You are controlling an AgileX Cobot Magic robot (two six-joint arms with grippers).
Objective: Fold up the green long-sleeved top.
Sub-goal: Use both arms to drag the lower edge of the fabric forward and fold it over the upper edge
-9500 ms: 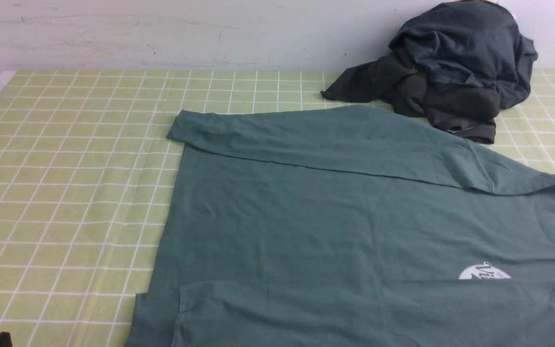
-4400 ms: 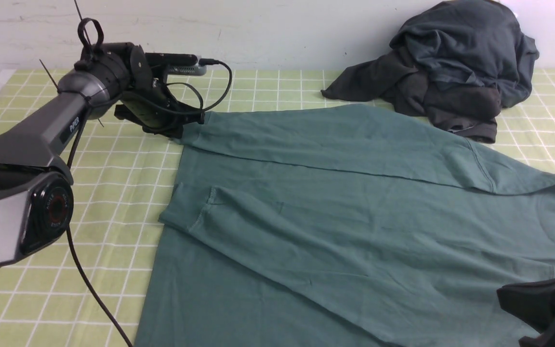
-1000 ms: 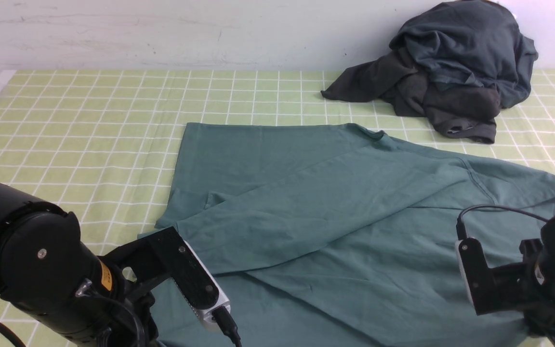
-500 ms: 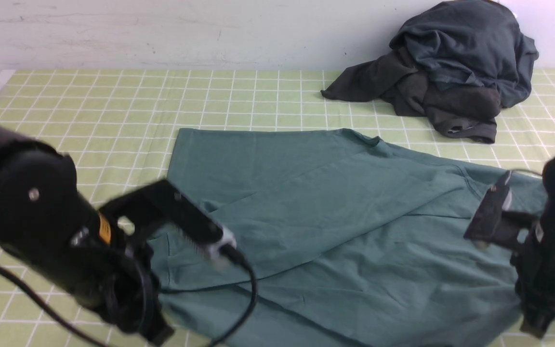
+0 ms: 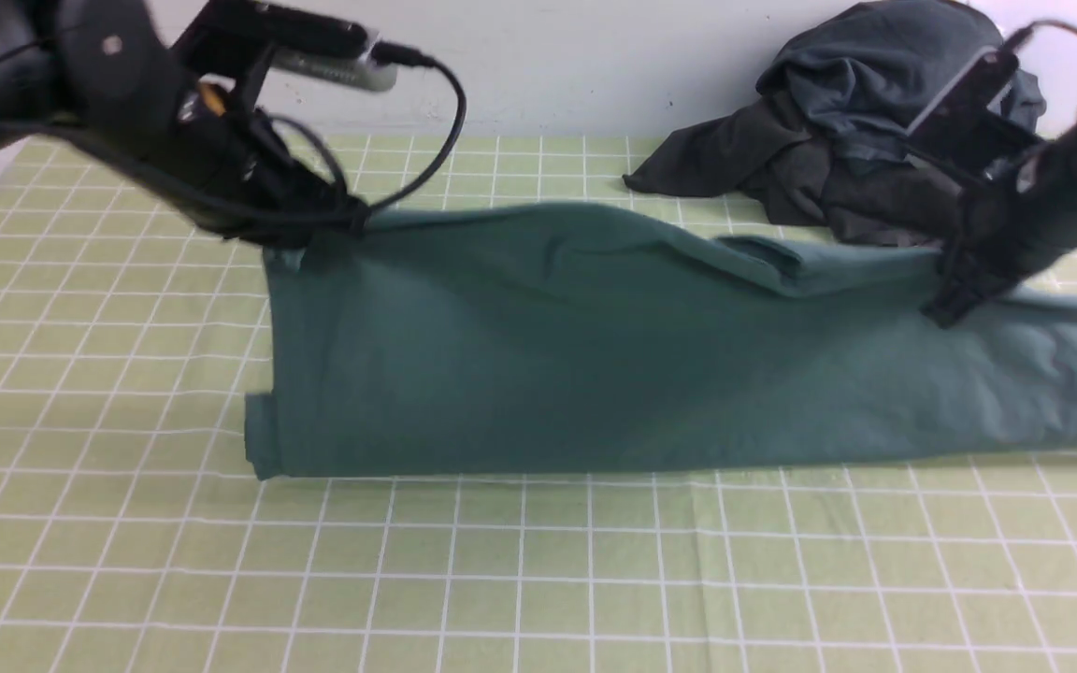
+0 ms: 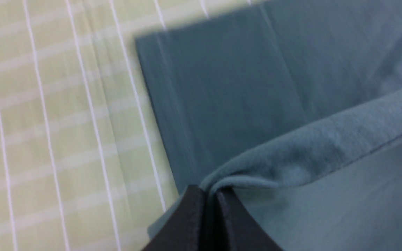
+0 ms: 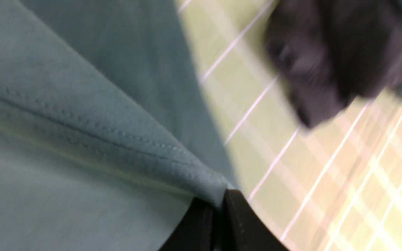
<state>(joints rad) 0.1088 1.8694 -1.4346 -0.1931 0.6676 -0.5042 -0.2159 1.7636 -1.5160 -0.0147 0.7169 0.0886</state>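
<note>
Our left gripper (image 6: 206, 197) is pinched tight on an edge of the green long-sleeved top (image 5: 595, 355), and our right gripper (image 7: 218, 205) likewise, both at its raised far edge. Muted teal, doubled into a long band, it runs left to right across the middle of the surface (image 5: 538, 579).

Teal-green top (image 5: 595, 365); lime tablecloth (image 5: 538, 579) with white grid; charcoal-grey clothes heap (image 5: 838, 168); black claws.

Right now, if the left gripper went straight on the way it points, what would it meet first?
Probably the green top itself: the left gripper, shut on a fold, points at the layer lying flat on the tablecloth; depth is unclear.
</note>
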